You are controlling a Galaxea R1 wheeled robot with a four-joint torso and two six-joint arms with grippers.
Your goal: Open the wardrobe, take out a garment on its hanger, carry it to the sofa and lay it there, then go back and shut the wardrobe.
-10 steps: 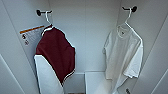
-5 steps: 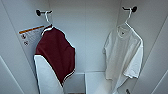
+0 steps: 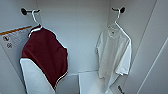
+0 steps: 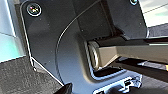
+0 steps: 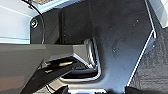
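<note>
Wardrobe doors are already open – the head view looks straight into the tall white wardrobe (image 3: 75,32) interior. Neither gripper is in that view, so places relative to a hand can't be given; both wrist views show robot hardware over dark carpet, and both grippers' fingers are apart. Arm pose can't be read beyond that; judging by the carpet, both wrists seem held low and away from the clothes.

Nearest to the camera: the white sleeve and lower hem of the maroon jacket with white sleeves (image 3: 46,56), hanging at the left side wall beside a warning label with an orange stripe (image 3: 13,36).

Farther back on the right: the plain white short-sleeved T-shirt (image 3: 113,52), thin cloth, on a slim white plastic hanger (image 3: 117,18) whose hook sits over a dark round peg (image 3: 121,10) on the right wall.

Handling, as a judgement: shirt is light, limp, will sway and could slide off the hanger shoulders. Better hold is the stiff hanger, at the neck just under the hook, lifting up to clear the peg.
</note>
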